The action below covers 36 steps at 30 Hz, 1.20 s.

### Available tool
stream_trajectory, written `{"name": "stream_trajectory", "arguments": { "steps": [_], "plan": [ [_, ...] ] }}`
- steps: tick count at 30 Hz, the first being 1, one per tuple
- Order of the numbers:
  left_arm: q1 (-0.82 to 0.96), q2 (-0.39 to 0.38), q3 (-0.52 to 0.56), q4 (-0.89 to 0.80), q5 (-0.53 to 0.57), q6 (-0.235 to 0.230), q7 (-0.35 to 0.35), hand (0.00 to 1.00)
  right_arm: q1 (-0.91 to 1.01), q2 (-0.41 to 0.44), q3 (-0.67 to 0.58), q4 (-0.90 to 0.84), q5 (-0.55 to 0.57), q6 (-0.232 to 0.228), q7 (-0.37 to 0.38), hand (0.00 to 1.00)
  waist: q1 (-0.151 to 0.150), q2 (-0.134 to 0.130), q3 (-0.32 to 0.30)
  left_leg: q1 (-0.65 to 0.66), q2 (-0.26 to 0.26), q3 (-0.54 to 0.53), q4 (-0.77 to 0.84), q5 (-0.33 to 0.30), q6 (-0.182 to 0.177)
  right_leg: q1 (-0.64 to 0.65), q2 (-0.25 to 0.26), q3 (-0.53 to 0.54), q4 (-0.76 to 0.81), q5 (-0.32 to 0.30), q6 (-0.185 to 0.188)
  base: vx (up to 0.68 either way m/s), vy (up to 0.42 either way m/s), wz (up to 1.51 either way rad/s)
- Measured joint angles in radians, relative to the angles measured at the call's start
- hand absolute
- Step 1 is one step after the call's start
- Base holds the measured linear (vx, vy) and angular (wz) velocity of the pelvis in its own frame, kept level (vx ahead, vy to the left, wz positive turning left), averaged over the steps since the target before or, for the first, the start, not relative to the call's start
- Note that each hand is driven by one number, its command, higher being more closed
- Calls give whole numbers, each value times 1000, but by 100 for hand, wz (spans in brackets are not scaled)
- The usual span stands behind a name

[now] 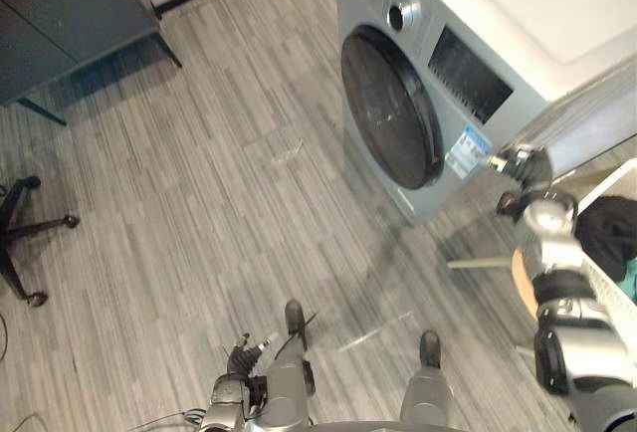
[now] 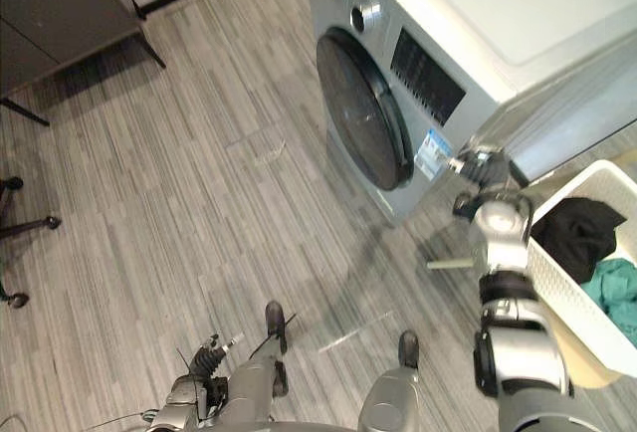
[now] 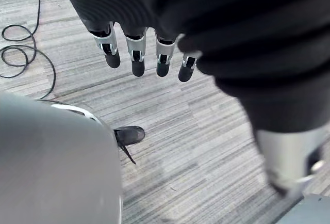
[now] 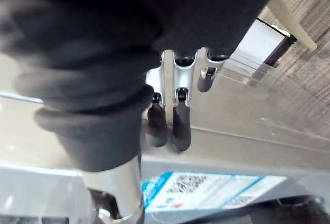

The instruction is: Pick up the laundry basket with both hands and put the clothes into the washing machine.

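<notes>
Washing machine: a grey front-loader (image 1: 448, 74) stands on the grey wood-grain floor (image 1: 219, 183), ahead and to the robot's right.
Door: the round dark door (image 1: 390, 108) is closed, with a pale sticker (image 1: 468, 151) just beside its lower edge.
Laundry basket: the white mesh basket (image 2: 572, 303) sits at the far right, near the machine's front corner, on a round pale surface (image 1: 521, 288) with light legs.
Clothes: a black garment (image 2: 577, 233) and a teal garment (image 2: 619, 298) lie inside the basket, side by side.
Right hand: the right hand (image 2: 483, 168) is raised near the machine's lower front corner, just beside the sticker and to the left of the basket's far end. In the right wrist view its fingers (image 4: 180, 123) hang loose and uncurled, holding nothing. Whether they touch the machine's panel cannot be told.
Left hand: the left hand (image 1: 244, 357) hangs low at the robot's left side, over the floor and well apart from the basket. Its fingers (image 3: 136, 56) are straight, side by side and empty.
Surroundings: a dark cabinet (image 1: 70, 14) stands at the far left, and a black chair base (image 1: 20, 233) stands nearer on the left.
</notes>
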State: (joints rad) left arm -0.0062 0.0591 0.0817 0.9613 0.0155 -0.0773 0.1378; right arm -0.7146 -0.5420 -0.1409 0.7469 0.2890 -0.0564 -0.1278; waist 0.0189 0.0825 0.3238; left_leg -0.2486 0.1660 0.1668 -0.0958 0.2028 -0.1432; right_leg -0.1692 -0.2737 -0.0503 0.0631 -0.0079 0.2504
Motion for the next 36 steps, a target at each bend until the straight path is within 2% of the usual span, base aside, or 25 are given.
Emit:
{"name": "stream_trajectory", "arguments": {
  "steps": [1, 5, 8, 10, 14, 16, 19, 23, 28, 29, 31, 33, 36],
  "plan": [
    [0, 2, 2, 0, -16, 0, 3, 0, -22, -12, 2, 0, 21, -1, -1, 0, 0, 6, 4, -19, 6, 1, -1, 0, 0, -25, 7, 8, 1, 11, -3, -211, 12, -15],
    [-7, 5, 8, -1, -38, 1, 21, 0, -22, -13, 3, -10, 35, -3, -3, 0, -2, 4, 16, -37, 13, 1, -7, -1, 0, -55, 16, 27, -2, 21, -7, -129, -7, -13],
    [-13, 5, 6, -4, -45, 1, 37, 0, 66, 16, -10, -64, 36, -12, -9, 0, -3, 0, 19, -53, 13, -1, -5, -3, 2, -61, 18, 26, -13, 22, -5, -37, -8, 4],
    [-18, 5, 7, -16, -44, 1, 41, 0, 150, 73, -11, -96, 35, -15, -8, 0, -6, -12, 26, -58, 12, -1, -1, -2, 1, -63, 18, 29, -19, 23, -5, 17, -10, 1],
    [-20, 4, -10, -45, -43, 2, 42, 0, 386, 251, 8, -100, 30, -4, 19, 0, -5, -29, 35, -60, 6, -4, 0, 8, 8, -56, 13, 23, -23, 34, -1, 79, -29, 4],
    [-20, 4, -13, -51, -42, 2, 41, 0, 463, 285, 48, -100, 11, -2, 46, 0, -8, -35, 36, -54, 4, -4, 0, 41, -9, -50, 9, 22, -23, 33, 0, 93, -41, -2],
    [-20, 5, -25, -62, -34, 2, 41, 0, 557, 329, 127, -100, -18, 1, 91, 0, -20, -45, 36, -33, 5, -3, 0, 41, -9, -30, 10, 18, -23, 31, 2, 69, -49, -1],
    [-21, 5, -54, -68, -3, 0, 38, 0, 603, 360, 221, -110, -29, 1, 138, 0, -33, -58, 31, -21, 7, 1, 0, 41, -9, -23, 10, 23, -23, 27, 5, -31, -25, -4],
    [-19, 26, -50, -57, 15, 3, 39, 0, 634, 366, 297, -258, -44, -3, 173, 0, -26, -73, 27, -25, 7, 4, -1, 32, -11, -25, 10, 27, -23, 20, 7, -103, -7, 1],
    [-17, 28, -47, -57, 19, 4, 40, 0, 634, 366, 300, -281, -44, -4, 174, 0, -25, -76, 26, -27, 7, 5, -1, 29, -11, -27, 10, 27, -23, 20, 6, -82, 2, 6],
    [-14, 34, -41, -56, 28, 4, 40, 0, 628, 364, 301, -336, -44, -9, 172, 0, -20, -85, 20, -32, 5, 10, -1, -6, 14, -28, 10, 27, -27, 20, 6, -63, 7, 8],
    [-14, 35, -33, -57, 31, 3, 42, 0, 602, 352, 297, -388, -33, -16, 165, 0, -3, -95, 16, -39, 2, 10, -1, -7, 15, -29, 10, 32, -32, 20, 6, -36, 2, 8],
    [-14, 41, -29, -57, 35, 2, 44, 0, 519, 336, 295, -455, 4, -34, 146, 0, -1, -106, 9, -55, -1, 2, -1, -7, 15, -44, 8, 36, -30, 21, 5, -16, -3, 5]
  ]
}}
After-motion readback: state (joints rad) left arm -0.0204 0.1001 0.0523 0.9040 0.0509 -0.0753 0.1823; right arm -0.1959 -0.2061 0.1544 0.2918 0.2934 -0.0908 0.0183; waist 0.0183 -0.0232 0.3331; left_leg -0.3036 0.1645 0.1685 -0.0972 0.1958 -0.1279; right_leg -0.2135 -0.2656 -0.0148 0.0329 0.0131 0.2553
